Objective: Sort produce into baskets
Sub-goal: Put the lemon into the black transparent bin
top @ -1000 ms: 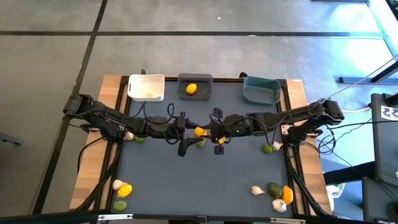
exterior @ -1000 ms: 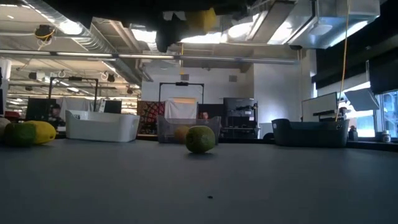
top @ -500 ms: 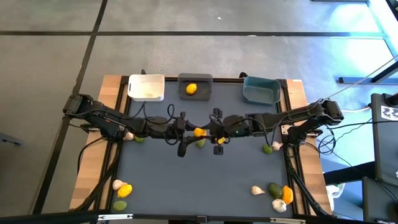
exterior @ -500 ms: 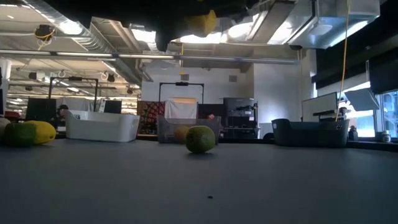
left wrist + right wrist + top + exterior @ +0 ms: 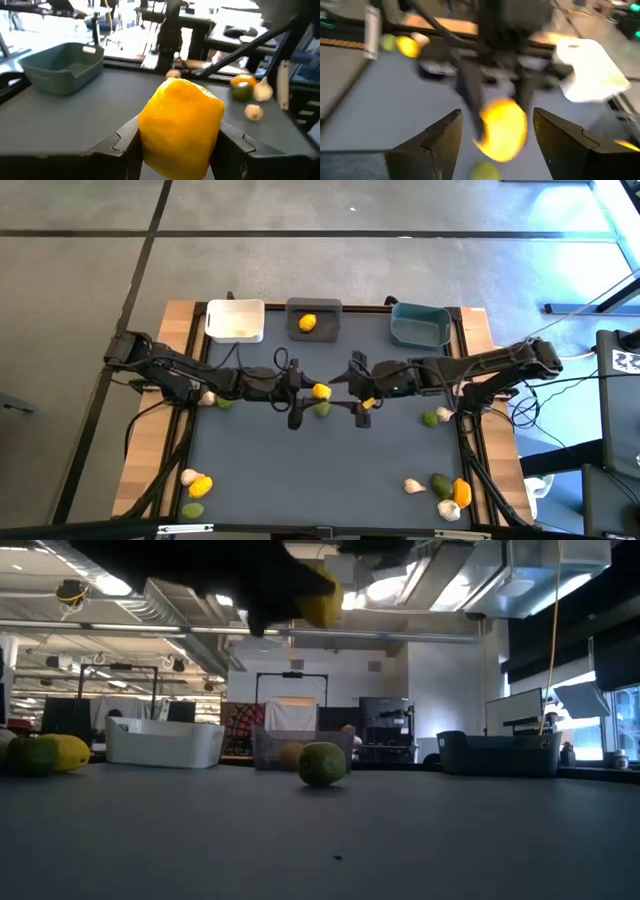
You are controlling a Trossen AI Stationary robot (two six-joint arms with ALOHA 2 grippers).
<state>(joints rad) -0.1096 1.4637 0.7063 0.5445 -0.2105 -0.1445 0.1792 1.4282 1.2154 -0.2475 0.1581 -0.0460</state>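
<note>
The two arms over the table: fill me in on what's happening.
The left hand is shut on a yellow lemon, held up above the middle of the table. The right hand faces it, open and empty. A green lime sits on the table beneath them. One lemon already lies in the dark grey basket; the white basket and teal basket show no fruit, and more produce waits along the table's edges.

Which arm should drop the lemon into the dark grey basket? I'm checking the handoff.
Left, probably: the left pincer is shut on the lemon, while the right pincer is open and empty. The dark grey basket lies ahead.
</note>
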